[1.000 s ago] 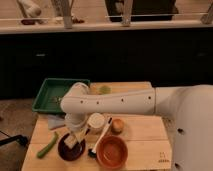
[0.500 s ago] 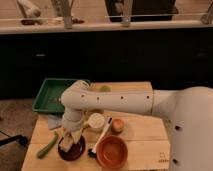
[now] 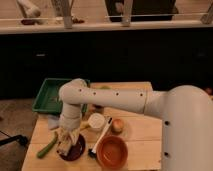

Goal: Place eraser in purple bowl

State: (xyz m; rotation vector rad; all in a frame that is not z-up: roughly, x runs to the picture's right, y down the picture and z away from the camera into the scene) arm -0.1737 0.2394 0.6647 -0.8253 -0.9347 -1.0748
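Observation:
The purple bowl (image 3: 76, 151) is a small dark maroon round bowl at the front left of the wooden table (image 3: 145, 137). My gripper (image 3: 65, 146) hangs at the end of the white arm (image 3: 110, 100), right over the bowl's left rim and partly covering it. The eraser is partly visible at the gripper's fingers. The orange bowl (image 3: 112, 152) sits just right of the purple bowl.
A white cup (image 3: 96, 121) stands behind the bowls. A white brush with a dark tip (image 3: 100, 137) lies between cup and orange bowl. A small orange fruit (image 3: 118, 125) is to the right. A green vegetable (image 3: 46, 148) lies at the left. A green tray (image 3: 48, 95) is at the back left.
The arm has shifted slightly, keeping the gripper at about the same height over the purple bowl's left side.

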